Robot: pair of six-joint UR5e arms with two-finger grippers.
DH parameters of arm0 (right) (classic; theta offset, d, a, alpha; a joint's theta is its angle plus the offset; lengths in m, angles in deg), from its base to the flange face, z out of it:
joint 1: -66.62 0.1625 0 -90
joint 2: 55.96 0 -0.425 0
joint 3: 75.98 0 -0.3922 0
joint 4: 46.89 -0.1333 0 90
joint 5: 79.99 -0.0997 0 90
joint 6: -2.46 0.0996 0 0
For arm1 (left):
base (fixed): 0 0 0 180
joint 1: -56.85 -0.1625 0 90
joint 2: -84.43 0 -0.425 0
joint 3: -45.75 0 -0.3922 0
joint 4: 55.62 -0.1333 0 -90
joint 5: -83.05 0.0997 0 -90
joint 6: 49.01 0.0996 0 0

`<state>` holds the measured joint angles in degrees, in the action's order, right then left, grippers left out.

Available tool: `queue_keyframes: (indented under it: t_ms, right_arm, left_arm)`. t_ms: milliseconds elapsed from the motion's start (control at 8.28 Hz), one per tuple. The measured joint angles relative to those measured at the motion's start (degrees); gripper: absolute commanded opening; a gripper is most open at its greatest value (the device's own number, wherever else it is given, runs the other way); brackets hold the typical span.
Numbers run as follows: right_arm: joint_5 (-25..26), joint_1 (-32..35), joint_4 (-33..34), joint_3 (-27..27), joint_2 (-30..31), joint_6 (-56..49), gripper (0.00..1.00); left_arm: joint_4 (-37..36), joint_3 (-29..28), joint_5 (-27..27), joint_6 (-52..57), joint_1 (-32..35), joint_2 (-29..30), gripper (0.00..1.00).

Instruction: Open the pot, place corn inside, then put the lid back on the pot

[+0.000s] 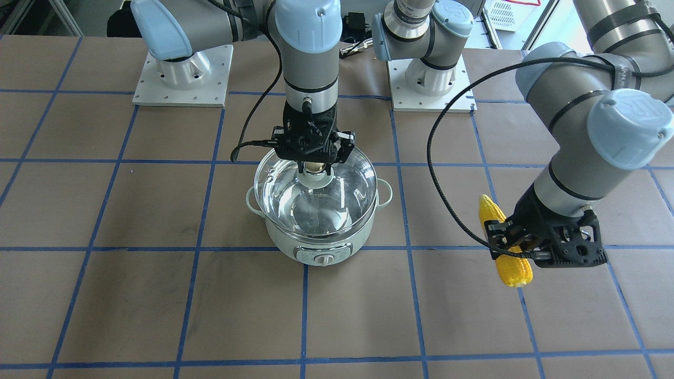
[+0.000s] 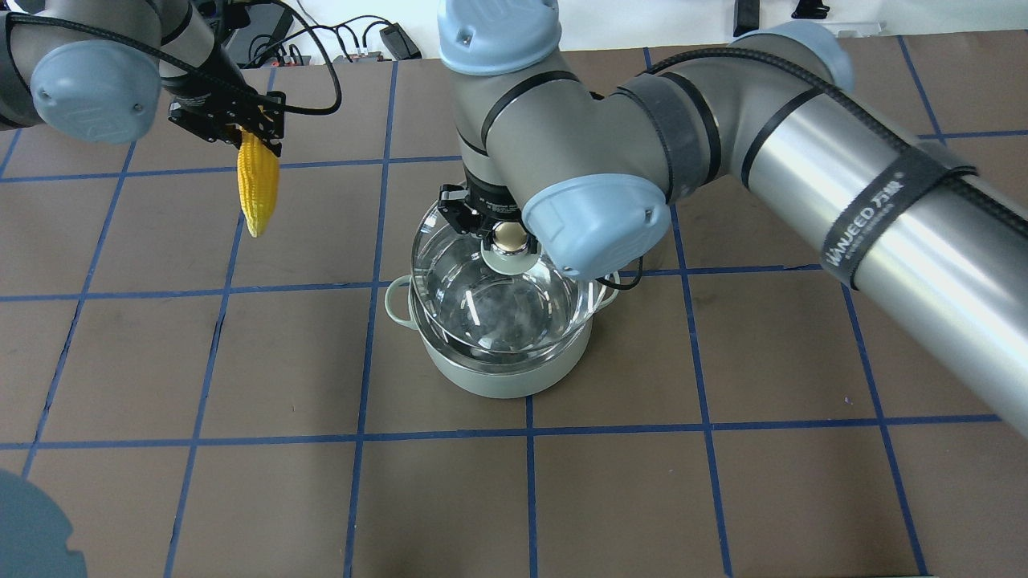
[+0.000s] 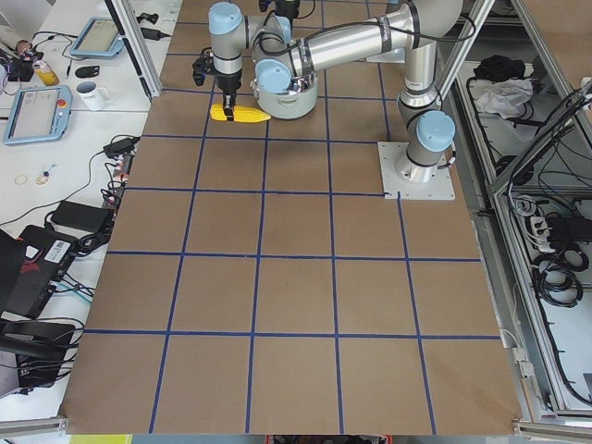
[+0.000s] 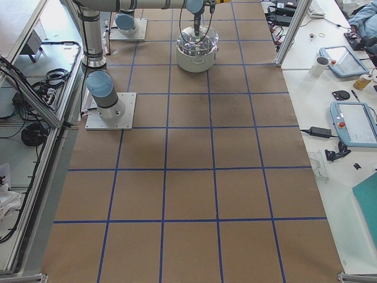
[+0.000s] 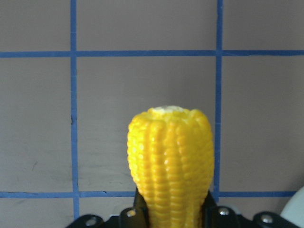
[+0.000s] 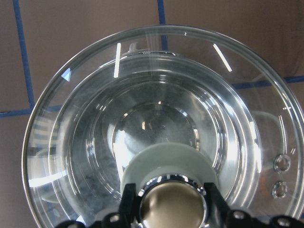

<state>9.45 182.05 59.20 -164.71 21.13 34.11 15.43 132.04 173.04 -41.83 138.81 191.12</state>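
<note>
The pale green pot (image 1: 321, 239) stands mid-table with its dial facing away from me. My right gripper (image 1: 315, 167) is shut on the gold knob (image 2: 509, 238) of the glass lid (image 1: 316, 197). It holds the lid slightly raised and tilted over the pot's mouth. In the right wrist view the lid (image 6: 161, 118) fills the frame, with the steel interior showing through it. My left gripper (image 2: 255, 135) is shut on the yellow corn (image 2: 259, 189), held above the table well off to the pot's left side. The corn also shows in the left wrist view (image 5: 170, 156), blunt end outward.
The table (image 2: 723, 498) is brown with a blue tape grid. The two arm base plates (image 1: 181, 79) sit at the robot's edge. A black cable (image 1: 447, 173) loops from the left arm between corn and pot. An operator desk with tablets (image 4: 353, 121) stands along one side of the table.
</note>
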Motion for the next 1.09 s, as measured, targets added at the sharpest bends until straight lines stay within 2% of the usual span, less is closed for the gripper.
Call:
queue_keyframes:
  t_ms: [483,846,1087]
  right_arm:
    - [0.5,-6.8,-8.5,0.0,8.3,-8.7,0.35]
    - [0.7,-14.5,-14.7,0.0,12.5,-19.1,0.35]
    - [0.8,-19.3,-16.9,0.0,13.8,-25.4,0.35]
  left_arm:
    - [2.7,0.1,-0.4,-13.0,11.8,-3.8,0.00]
    - [2.9,0.5,-0.6,-21.9,21.0,-3.3,0.00]
    - [3.0,1.7,-2.5,-25.7,24.5,-2.7,0.00]
